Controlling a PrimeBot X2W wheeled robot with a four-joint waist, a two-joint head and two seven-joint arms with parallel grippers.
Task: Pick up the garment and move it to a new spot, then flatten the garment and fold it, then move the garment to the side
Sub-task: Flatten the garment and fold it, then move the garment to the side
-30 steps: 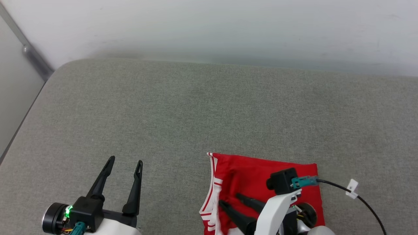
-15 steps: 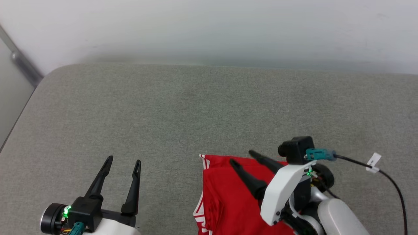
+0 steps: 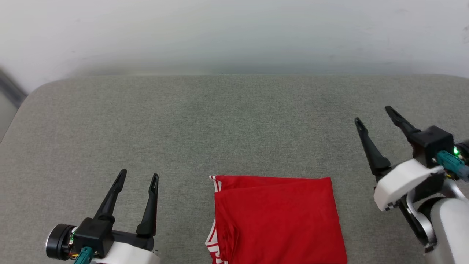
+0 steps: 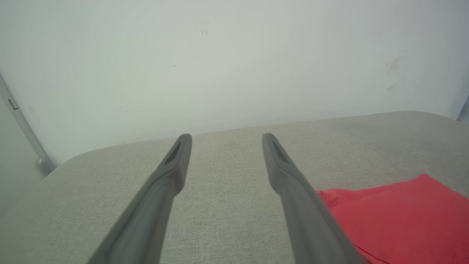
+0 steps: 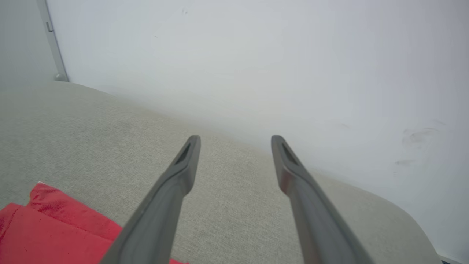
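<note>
Head view: grey fabric surface with rounded far corners, plain white wall behind it. The garment lies folded into a red rectangle at the near edge, a bit right of centre, with striped trim down its left side. Left gripper sits over the near-left part of the surface, fingers spread, empty, and points at the far edge. Right gripper is by the right edge, fingers spread, empty, well apart from the garment. One second ago its fingers were down on the garment; it has since swung off to the right, so the fold is now uncovered. The camera also shifted. Left gripper pose is unchanged.

Left wrist view: fingers apart over bare surface, nothing between them. The garment's red corner is at lower right, just beside the right-hand finger. Wall ahead, with a grey vertical strip at far left.

Right wrist view: fingers apart, nothing between them. Garment at lower left, partly behind the left-hand finger. The surface's rounded corner is at right, against the wall.
</note>
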